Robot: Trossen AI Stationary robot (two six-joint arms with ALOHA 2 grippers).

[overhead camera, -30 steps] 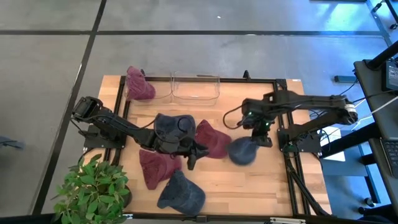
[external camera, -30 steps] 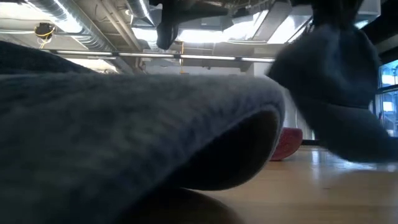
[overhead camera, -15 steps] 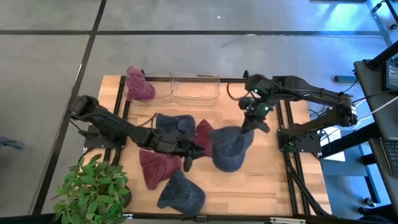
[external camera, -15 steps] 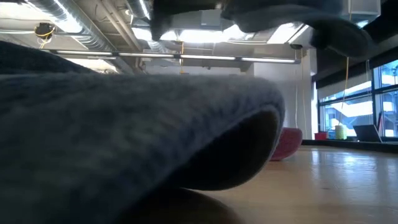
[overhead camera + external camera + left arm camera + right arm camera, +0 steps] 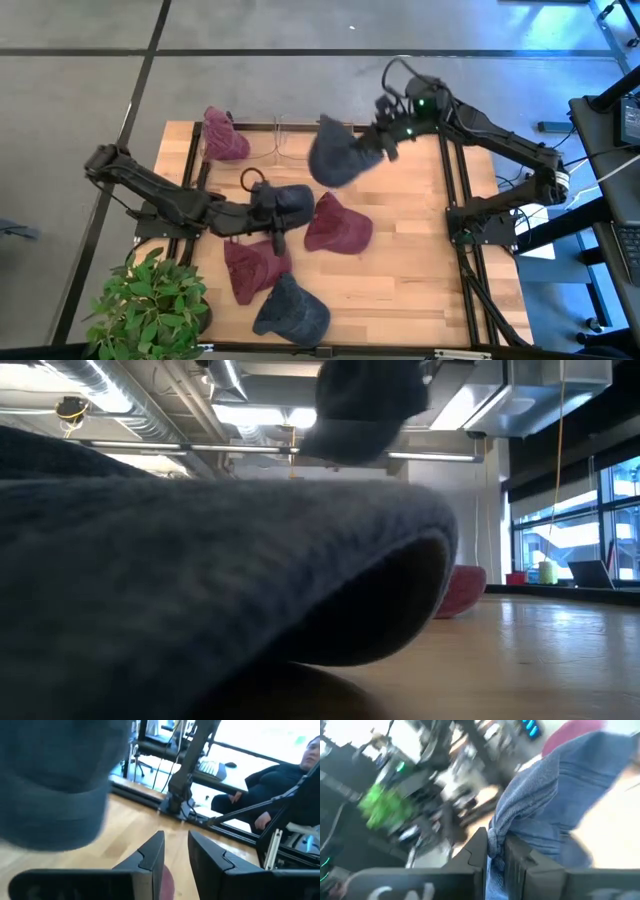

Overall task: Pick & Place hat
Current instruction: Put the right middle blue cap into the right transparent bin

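Right gripper [image 5: 383, 140] is clamped on the blue hat [image 5: 335, 158], fabric pinched between its fingers [image 5: 479, 851] in the wrist view. Hat hangs off the gripper, up in the air, over the back edge of the table [image 5: 410, 270] just by the clear bin [image 5: 290, 135]. In the low view it dangles high [image 5: 362, 405].

Left gripper [image 5: 272, 240] hangs high over the pile, just past another blue hat [image 5: 283, 202], maroon hat [image 5: 336, 224] beside it. Its fingers [image 5: 151, 855] show a narrow gap with nothing between them.

More hats near: maroon [image 5: 255, 268], blue [image 5: 293, 308], and a maroon one [image 5: 224, 135] at the back corner.
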